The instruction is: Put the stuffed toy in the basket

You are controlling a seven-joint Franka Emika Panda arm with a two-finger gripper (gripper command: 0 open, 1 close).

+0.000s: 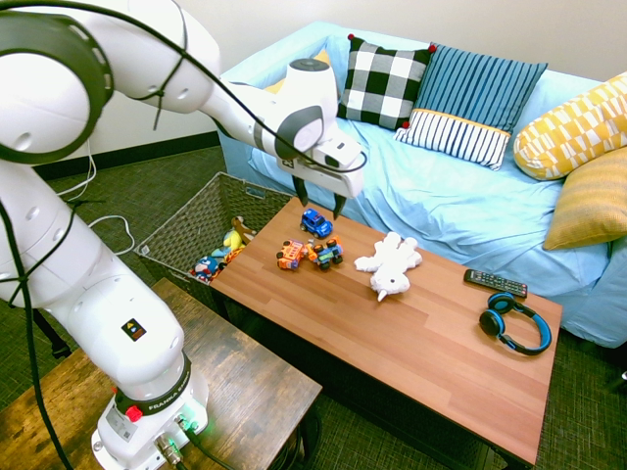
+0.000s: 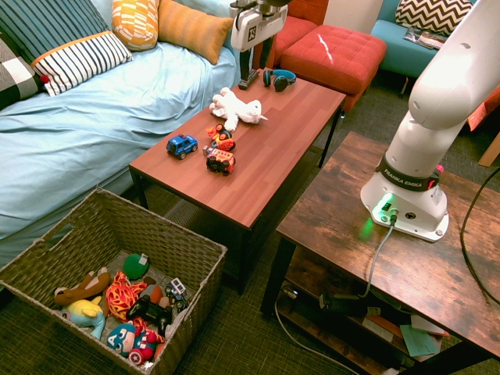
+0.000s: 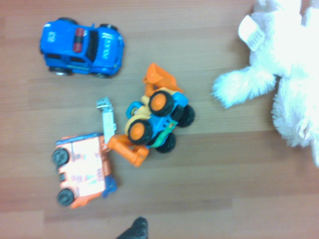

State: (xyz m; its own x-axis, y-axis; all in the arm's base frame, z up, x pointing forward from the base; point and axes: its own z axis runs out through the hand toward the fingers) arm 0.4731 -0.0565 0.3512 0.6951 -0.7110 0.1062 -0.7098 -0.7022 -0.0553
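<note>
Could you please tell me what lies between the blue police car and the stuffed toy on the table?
The toy digger lies roughly between the blue police car and the stuffed toy, in the wrist view.

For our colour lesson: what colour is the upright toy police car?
Blue, clearest in the wrist view.

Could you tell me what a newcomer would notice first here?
Probably the white unicorn plush, sprawled on the coffee table between the toy vehicles and the headphones. Next, the large woven basket of toys on the floor, and the white robot arm reaching toward the table.
</note>
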